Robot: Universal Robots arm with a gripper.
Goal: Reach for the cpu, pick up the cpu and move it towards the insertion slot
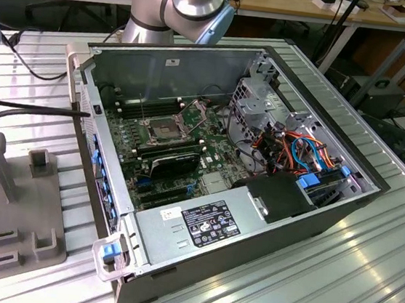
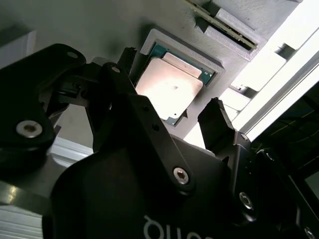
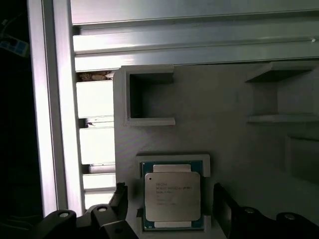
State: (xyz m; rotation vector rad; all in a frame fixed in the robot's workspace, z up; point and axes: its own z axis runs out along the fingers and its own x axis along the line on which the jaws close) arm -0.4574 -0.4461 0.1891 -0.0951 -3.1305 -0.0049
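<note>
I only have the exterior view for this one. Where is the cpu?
Observer: In both wrist views the cpu lies flat in a recess of a grey holder, outside the case.
Operator: Does the gripper have it?
Observer: No. The gripper is open above it, one finger on either side of the cpu, with a gap showing on both sides.
</note>
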